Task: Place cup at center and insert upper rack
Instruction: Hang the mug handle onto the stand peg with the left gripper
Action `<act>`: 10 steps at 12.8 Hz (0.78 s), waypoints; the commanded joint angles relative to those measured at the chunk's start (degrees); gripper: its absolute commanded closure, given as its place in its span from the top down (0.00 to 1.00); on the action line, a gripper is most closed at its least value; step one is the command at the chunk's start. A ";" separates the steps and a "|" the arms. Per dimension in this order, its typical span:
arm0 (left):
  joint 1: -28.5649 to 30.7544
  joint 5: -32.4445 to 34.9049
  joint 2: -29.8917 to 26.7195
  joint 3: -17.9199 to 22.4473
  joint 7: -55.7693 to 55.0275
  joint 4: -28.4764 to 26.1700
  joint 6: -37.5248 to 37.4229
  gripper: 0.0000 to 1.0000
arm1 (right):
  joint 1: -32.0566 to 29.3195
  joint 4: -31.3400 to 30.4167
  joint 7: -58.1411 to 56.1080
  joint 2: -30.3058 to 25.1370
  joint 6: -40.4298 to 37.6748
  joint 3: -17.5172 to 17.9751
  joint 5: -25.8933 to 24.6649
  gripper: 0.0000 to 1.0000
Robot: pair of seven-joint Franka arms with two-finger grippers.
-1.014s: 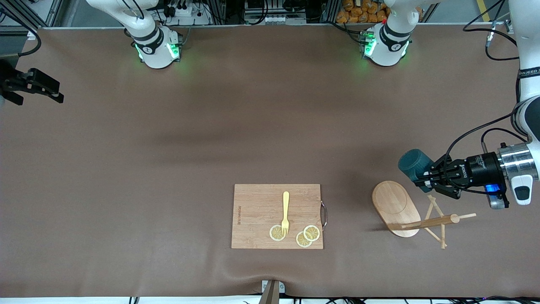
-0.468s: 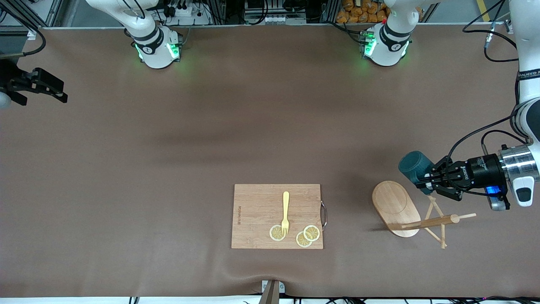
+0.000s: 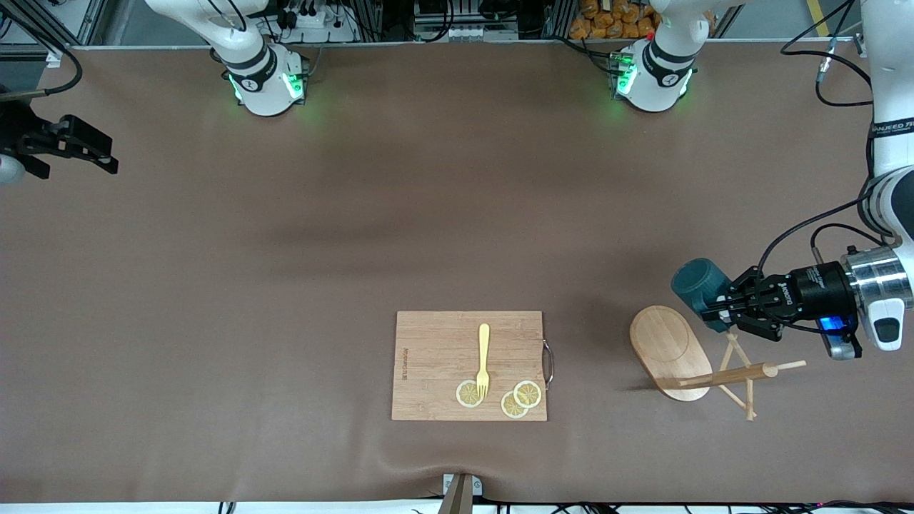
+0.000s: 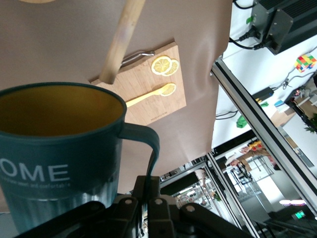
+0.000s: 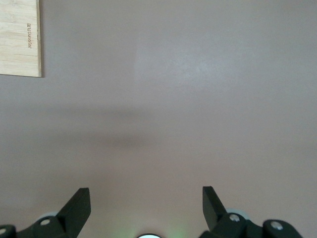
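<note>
The dark teal cup (image 3: pixel 697 283) is held by its handle in my left gripper (image 3: pixel 721 308), tipped mouth-down in the air over the table beside the rack's base. In the left wrist view the cup (image 4: pixel 54 163) shows its tan-yellow inside, and the left gripper (image 4: pixel 151 191) is shut on the handle (image 4: pixel 151 148). The wooden upper rack (image 3: pixel 670 348) stands upright on the table, its post (image 3: pixel 728 375) pointing up. My right gripper (image 3: pixel 71 146) is open and empty over the right arm's end of the table; it also shows in the right wrist view (image 5: pixel 146 203).
A bamboo cutting board (image 3: pixel 435 357) with a yellow fork (image 3: pixel 483 357) and lemon slices (image 3: pixel 520 398) lies near the table's front edge, toward the middle. The board also shows in the left wrist view (image 4: pixel 163 104) and in the right wrist view (image 5: pixel 20 37). The brown cover (image 3: pixel 428 214) is bare at the middle.
My left gripper has shifted the cup slightly toward the right arm's end and a little lower in the view. My right gripper has drifted slightly inward over the table.
</note>
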 commanded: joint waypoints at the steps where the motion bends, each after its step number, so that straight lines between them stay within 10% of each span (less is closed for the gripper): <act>1: 0.83 -2.30 2.30 -0.46 1.38 2.69 -0.86 0.00 | 0.61 0.12 0.21 0.08 0.13 -0.13 -1.05 1.00; 10: 1.80 -4.41 6.00 -0.46 3.49 5.51 -0.86 0.00 | 0.88 0.20 0.21 0.17 0.22 -0.22 -1.14 1.00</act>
